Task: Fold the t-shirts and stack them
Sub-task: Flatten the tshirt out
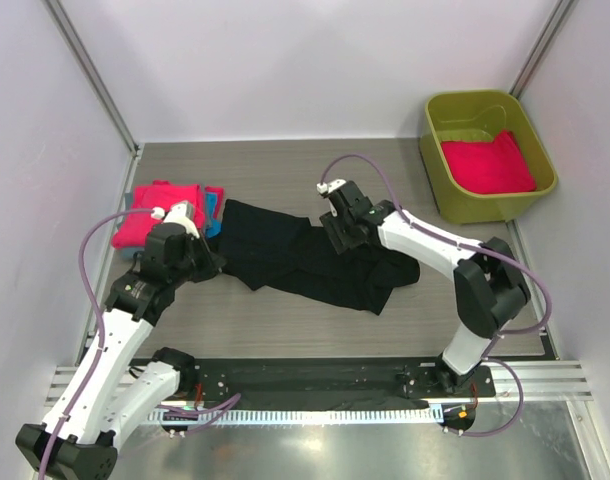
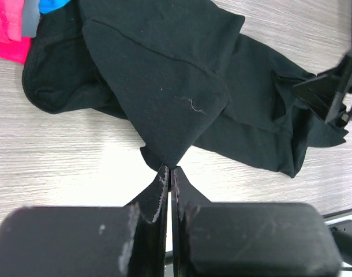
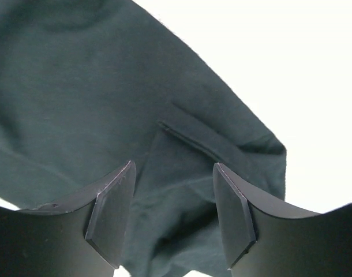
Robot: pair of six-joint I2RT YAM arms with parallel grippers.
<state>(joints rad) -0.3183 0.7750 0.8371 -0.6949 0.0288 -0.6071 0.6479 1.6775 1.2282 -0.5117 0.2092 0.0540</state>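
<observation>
A black t-shirt is lying crumpled and spread across the middle of the grey worktop, running from near the left arm out to the right. The left gripper is raised at the shirt's left end with its fingers pressed together, pinching a pointed fold of the black cloth between the tips. The right gripper is hanging over the right part of the same shirt with its fingers spread apart, a hemmed edge of cloth showing between them; whether the tips are touching the fabric is hard to tell from the wrist view. At the back left, a pile of pink t-shirts is resting on the worktop with a blue t-shirt just beside it, touching the black shirt's edge. At the back right, an olive-green tub is holding another pink t-shirt, well apart from both arms.
</observation>
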